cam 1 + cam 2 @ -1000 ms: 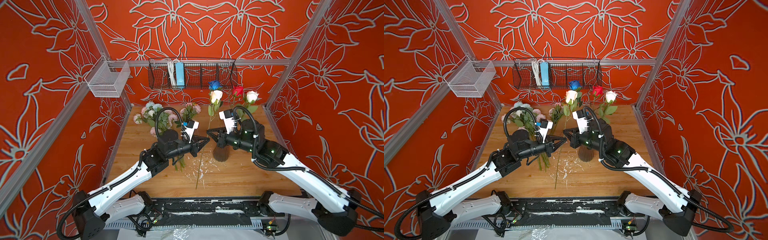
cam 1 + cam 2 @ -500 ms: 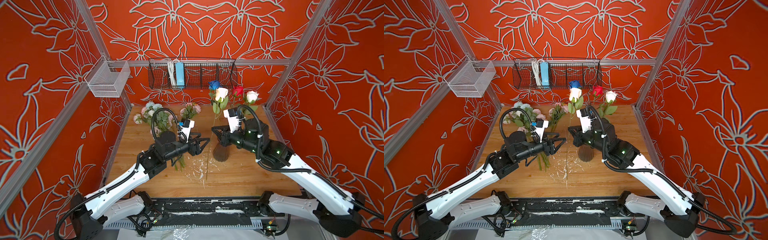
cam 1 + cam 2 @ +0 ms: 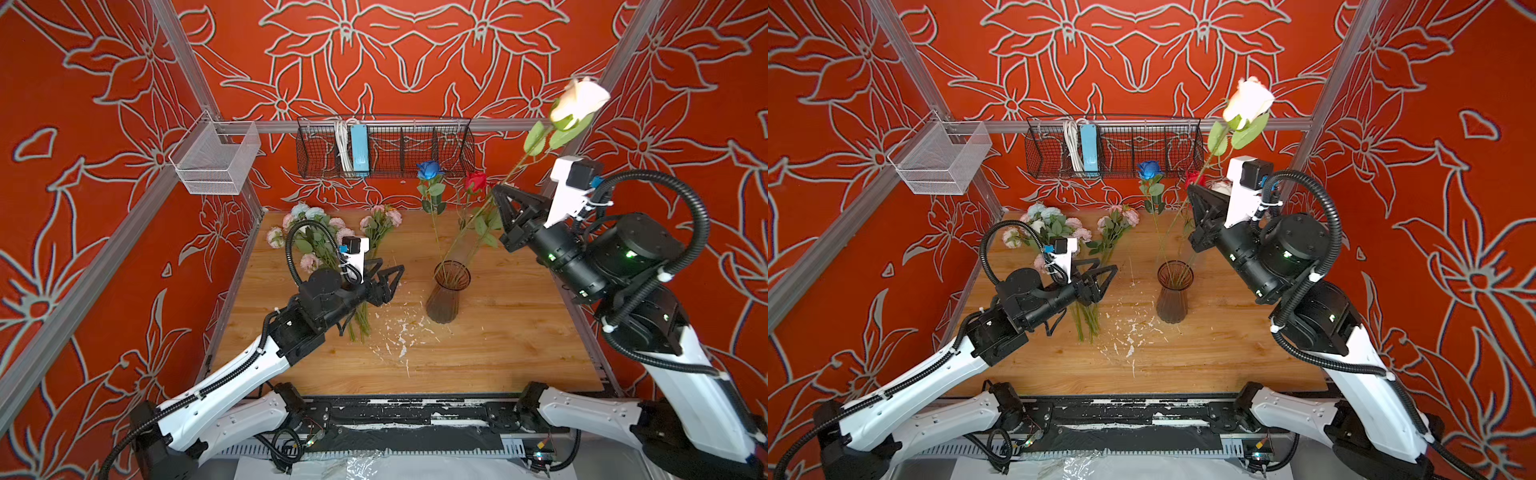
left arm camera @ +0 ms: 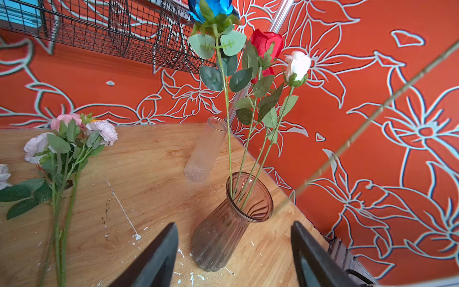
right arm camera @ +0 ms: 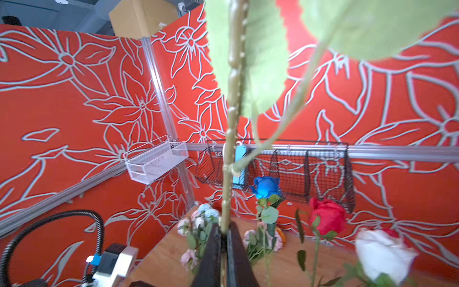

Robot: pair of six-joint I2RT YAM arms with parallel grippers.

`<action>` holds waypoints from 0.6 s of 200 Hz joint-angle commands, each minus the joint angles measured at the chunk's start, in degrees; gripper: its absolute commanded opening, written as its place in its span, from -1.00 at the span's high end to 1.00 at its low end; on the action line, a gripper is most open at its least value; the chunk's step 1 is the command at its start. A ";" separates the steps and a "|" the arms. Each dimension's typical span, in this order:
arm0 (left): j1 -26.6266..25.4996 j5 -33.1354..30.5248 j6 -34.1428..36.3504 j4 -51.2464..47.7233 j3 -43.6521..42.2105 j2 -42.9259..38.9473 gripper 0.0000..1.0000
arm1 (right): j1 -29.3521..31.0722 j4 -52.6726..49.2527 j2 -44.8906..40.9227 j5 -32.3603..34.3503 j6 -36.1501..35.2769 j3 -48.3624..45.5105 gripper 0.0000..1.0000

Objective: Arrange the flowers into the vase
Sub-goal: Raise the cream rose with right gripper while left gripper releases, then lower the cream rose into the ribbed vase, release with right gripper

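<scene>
Three flowers stand in the brown ribbed vase near the middle of the wooden table: a blue rose, a red rose and a white rose. The right gripper is clamped on the stem of a cream rose, held high and slanted, its lower end at the vase rim; whether inside, I cannot tell. The left gripper hangs empty, jaws apart, just beside the vase, above the peonies lying at the left

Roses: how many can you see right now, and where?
4. Blue rose, red rose and white rose stand in the vase; the fourth, a cream rose, is held up by the right gripper. Others may hide behind these.
</scene>
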 commanded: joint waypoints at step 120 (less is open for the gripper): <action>-0.17 -0.87 -0.32 -0.43 0.23 0.03 -0.44 | 0.14 1.53 0.95 14.03 -0.29 -23.32 0.76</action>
